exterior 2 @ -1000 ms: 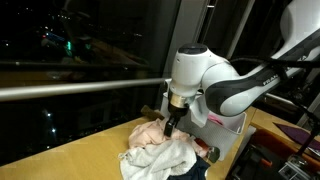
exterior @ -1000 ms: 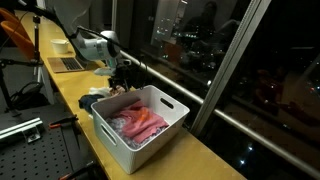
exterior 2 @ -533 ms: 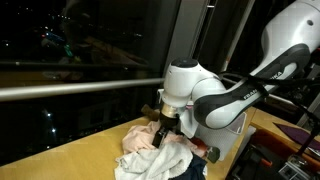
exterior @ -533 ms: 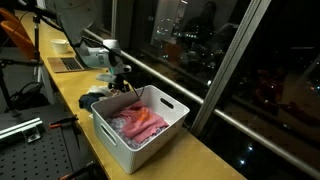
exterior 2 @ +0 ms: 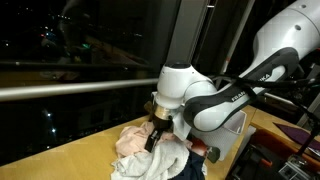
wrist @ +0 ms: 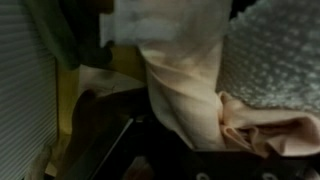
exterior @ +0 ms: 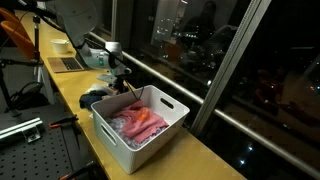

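**Item: peach cloth** (exterior 2: pixel 133 141). Soft, crumpled garment on top of a small heap of laundry on the wooden table (exterior 2: pixel 60 160). It lies outside the white laundry basket (exterior 2: pixel 228 137) and just beside the basket's left wall in that exterior view.

**Relation to gripper.** The gripper (exterior 2: pixel 154 138) points straight down, with its tips sunk into the right edge of the peach cloth, so the cloth lies directly below it and spreads off to the left. In the wrist view the peach cloth (wrist: pixel 182 85) runs as one long band from the top centre down to the lower right. It bunches into folds there and passes between the dark fingers.

**Gripper state.** The jaws stand part-way apart with fabric between them. Whether they pinch the cloth or only press into it cannot be told, as the views are dim and the folds hide the tips.

**Adjoining.**
- White cloth (exterior 2: pixel 150 165): in the same heap, nearer the camera, touching the peach cloth.
- Textured white fabric (wrist: pixel 272 50): to the right in the wrist view.

**Further out.**
- Basket (exterior: pixel 108 130): holds pink and orange clothes (exterior: pixel 140 122).
- Gripper (exterior: pixel 122 86): hangs over the heap at the basket's far left corner in this exterior view.
- Dark window glass (exterior: pixel 200 40): behind the table.
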{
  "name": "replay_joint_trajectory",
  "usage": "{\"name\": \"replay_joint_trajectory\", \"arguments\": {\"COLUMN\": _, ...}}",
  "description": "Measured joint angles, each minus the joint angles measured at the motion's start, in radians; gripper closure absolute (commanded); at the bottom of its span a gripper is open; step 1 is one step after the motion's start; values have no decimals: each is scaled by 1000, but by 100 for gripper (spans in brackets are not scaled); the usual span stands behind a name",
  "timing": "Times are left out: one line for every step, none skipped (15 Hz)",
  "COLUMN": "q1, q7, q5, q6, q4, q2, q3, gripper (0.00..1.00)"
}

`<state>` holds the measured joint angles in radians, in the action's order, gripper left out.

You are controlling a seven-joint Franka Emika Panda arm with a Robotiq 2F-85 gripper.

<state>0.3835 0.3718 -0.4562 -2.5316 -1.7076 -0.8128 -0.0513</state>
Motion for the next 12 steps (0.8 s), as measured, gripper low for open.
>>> {"name": "replay_joint_trajectory", "arguments": {"q1": 0, "q7": -4, "q5": 6, "q6": 0, "q4": 2, "q2": 0, "q3": 0, "gripper": 78}}
{"name": "replay_joint_trajectory", "arguments": {"q1": 0, "q7": -7, "q5": 11, "q6": 0, "q4": 4, "q2": 1, "q3": 1, "gripper": 86}}
{"name": "replay_joint_trajectory", "arguments": {"q1": 0, "q7": -9, "q5": 14, "q6": 0, "q4": 5, "q2": 2, "q3": 3, "gripper": 93}}
{"name": "replay_joint_trajectory", "arguments": {"q1": 0, "q7": -10, "q5": 16, "q6": -1, "q4": 6, "q2": 3, "q3": 5, "gripper": 100}}
{"name": "replay_joint_trajectory", "arguments": {"q1": 0, "q7": -10, "q5": 17, "q6": -1, "q4": 7, "q2": 4, "q3": 7, "gripper": 100}}
{"name": "replay_joint_trajectory", "arguments": {"q1": 0, "q7": -10, "q5": 17, "q6": -2, "q4": 7, "q2": 6, "q3": 9, "gripper": 100}}
{"name": "replay_joint_trajectory", "arguments": {"q1": 0, "q7": -10, "q5": 17, "q6": -2, "q4": 7, "q2": 8, "q3": 9, "gripper": 98}}
{"name": "replay_joint_trajectory", "arguments": {"q1": 2, "q7": -10, "q5": 17, "q6": -2, "q4": 7, "q2": 9, "q3": 9, "gripper": 100}}
{"name": "replay_joint_trajectory", "arguments": {"q1": 6, "q7": -10, "q5": 17, "q6": -2, "q4": 7, "q2": 11, "q3": 10, "gripper": 100}}
{"name": "replay_joint_trajectory", "arguments": {"q1": 13, "q7": -10, "q5": 17, "q6": -2, "q4": 7, "q2": 15, "q3": 11, "gripper": 100}}
{"name": "replay_joint_trajectory", "arguments": {"q1": 20, "q7": -10, "q5": 17, "q6": -2, "q4": 7, "q2": 20, "q3": 12, "gripper": 100}}
{"name": "replay_joint_trajectory", "arguments": {"q1": 29, "q7": -10, "q5": 17, "q6": -2, "q4": 7, "q2": 26, "q3": 13, "gripper": 100}}
